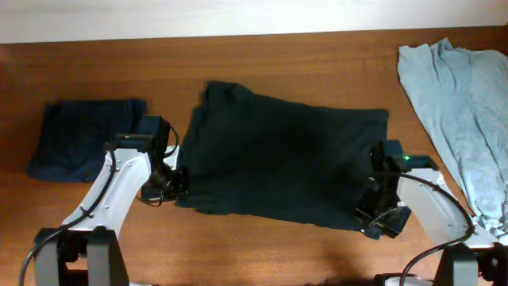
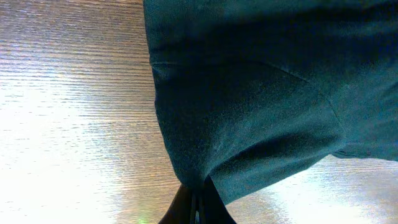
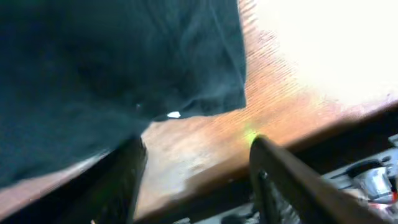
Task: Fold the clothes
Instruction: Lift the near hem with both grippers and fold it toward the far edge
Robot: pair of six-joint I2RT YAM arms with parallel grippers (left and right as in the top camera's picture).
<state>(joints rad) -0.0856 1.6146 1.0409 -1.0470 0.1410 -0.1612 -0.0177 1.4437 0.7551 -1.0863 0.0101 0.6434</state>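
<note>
Pinched black-green fabric fills the left wrist view, where the left tool (image 2: 196, 210) is clamped tight on a bunched edge of the T-shirt (image 1: 278, 159), a grip the overhead view only hints at. From above, the shirt lies spread across the middle of the counter (image 1: 317, 59), each arm at a lower corner. The right tool (image 3: 196, 148) has its fingers apart with nothing between them, and the hem lies beyond the fingertips beside a small white mark (image 3: 174, 114), perhaps the logo. A folded navy garment (image 1: 83, 139) sits far left, and a pale grey garment (image 1: 460, 103) lies rumpled at the right edge.
</note>
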